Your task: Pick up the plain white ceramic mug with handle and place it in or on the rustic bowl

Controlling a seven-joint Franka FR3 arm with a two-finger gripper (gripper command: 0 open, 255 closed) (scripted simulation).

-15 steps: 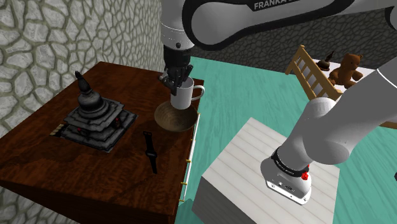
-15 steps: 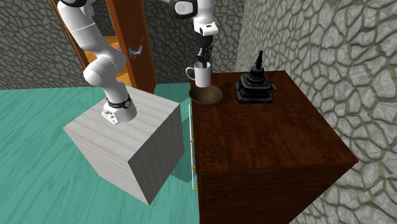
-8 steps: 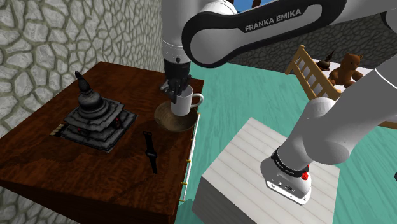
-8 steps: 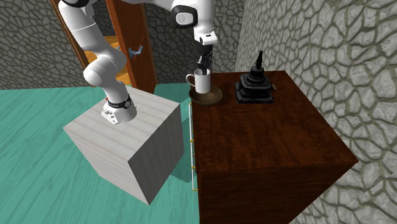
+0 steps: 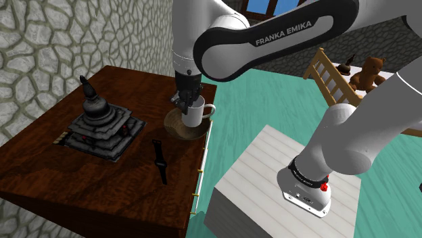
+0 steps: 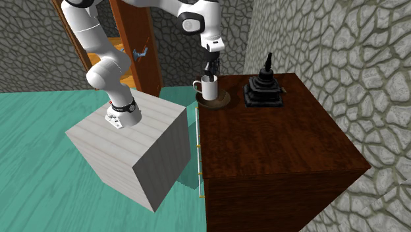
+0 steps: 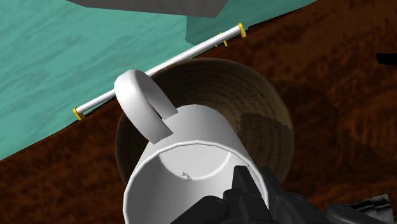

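The placing step is in hand: the white mug (image 5: 195, 113) hangs upright inside the brown bowl (image 5: 177, 128), near the far corner of the dark wooden worktop (image 5: 135, 182), close to the edge that faces the stand. The black gripper (image 5: 183, 101) comes straight down from above and is clamped on the mug's wall at the rim, on the side opposite the handle (image 7: 143, 102). In the wrist view one finger reaches down inside the cup and the other appears to sit outside it. The handle points out towards the thin rail (image 7: 159, 63) along the worktop's edge. From the shoulder view the mug's lower part is sunk below the bowl's rim, but whether its base already rests on the bowl's floor cannot be told, since the mug itself hides that spot. The next move, as I judge it, is a short straight descent if any gap is left. The fingers would then part and the arm would lift straight up, so the inner finger clears the rim without tipping the cup on the curved bowl. The stepped dark ornament (image 5: 100, 124) and the black strap (image 5: 159, 161) lie well apart from the bowl and should not interfere.
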